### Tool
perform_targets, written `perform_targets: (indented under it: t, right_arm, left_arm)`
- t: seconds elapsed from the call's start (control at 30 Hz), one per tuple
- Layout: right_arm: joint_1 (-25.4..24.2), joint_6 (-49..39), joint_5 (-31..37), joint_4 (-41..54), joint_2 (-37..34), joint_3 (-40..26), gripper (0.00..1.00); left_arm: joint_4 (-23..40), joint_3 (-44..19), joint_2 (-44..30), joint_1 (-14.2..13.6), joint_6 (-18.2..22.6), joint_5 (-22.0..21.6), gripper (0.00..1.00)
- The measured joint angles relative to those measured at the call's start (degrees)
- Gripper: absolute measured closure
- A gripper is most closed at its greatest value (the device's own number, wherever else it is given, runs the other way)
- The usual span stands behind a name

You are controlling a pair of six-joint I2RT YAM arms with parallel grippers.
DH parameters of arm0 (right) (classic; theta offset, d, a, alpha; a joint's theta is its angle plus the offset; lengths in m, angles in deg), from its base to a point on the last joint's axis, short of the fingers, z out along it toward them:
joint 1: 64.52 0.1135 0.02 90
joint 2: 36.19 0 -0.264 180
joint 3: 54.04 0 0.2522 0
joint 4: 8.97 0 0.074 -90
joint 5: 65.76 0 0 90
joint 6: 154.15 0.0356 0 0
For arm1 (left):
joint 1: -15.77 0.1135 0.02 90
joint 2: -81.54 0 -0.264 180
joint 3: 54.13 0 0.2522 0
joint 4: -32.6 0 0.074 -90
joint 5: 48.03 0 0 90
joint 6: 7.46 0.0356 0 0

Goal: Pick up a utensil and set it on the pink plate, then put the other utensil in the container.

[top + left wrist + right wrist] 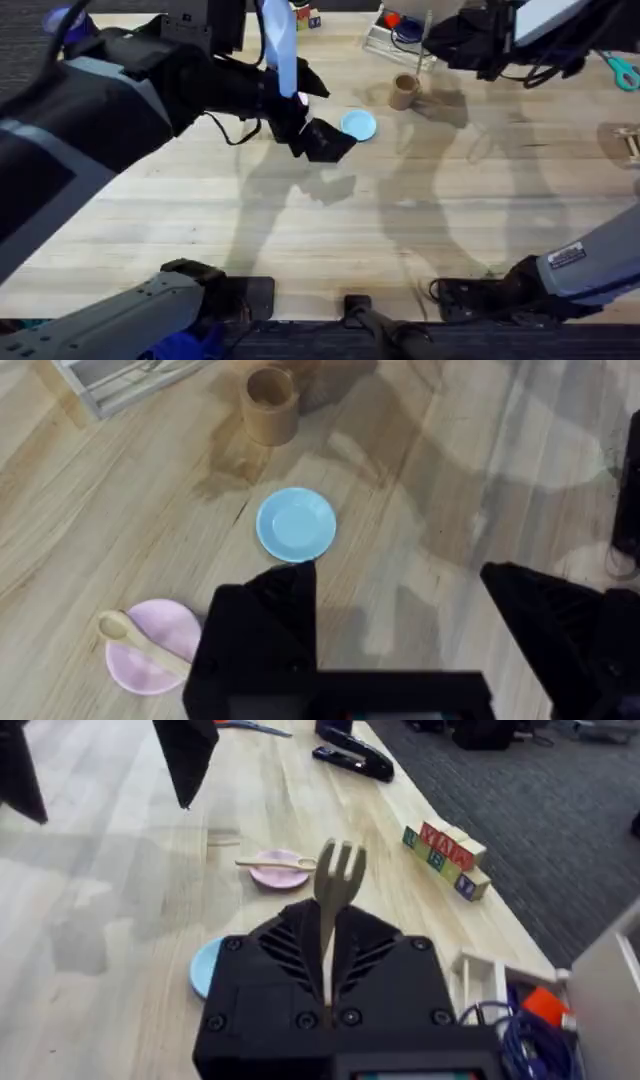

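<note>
Utensils are what this job turns on, and from where I stand one half of it looks done. Starting with the biggest thing, the wooden table point(330, 250) carries everything, and over its far side the two arms reach out. The left gripper point(400, 610) hangs above the table with its black fingers spread and nothing between them, near the blue plate point(296, 524). The right gripper point(330, 970) is clenched on the fork point(338, 880), tines pointing up out of the jaws, lifted clear of the table. The pink plate point(152, 645) sits well apart from the blue one, and the spoon point(140, 637) lies across it, its bowl poking just over the rim; the right wrist view shows the same, the spoon resting on that plate. So I judge the first step finished. The brown cup point(270, 405) stands upright and looks empty, beyond the blue plate and near the white box point(120, 382). What is left, as I read it, is carrying the fork over the cup and dropping it in.
</note>
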Motion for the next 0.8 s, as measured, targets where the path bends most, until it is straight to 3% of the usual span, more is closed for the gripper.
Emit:
perform_targets:
  t: [0.27,0.8]
  right_arm:
    - [3.19,0.00,0.02,-5.84,-2.78,0.00,0.969]
    - [3.30,-0.02,0.02,-11.83,-5.99,-0.02,0.969]
  left_arm:
    - [0.00,0.00,0.00,0.00,0.00,-0.02,0.007]
    - [0.02,0.00,0.00,0.00,0.00,0.00,0.007]
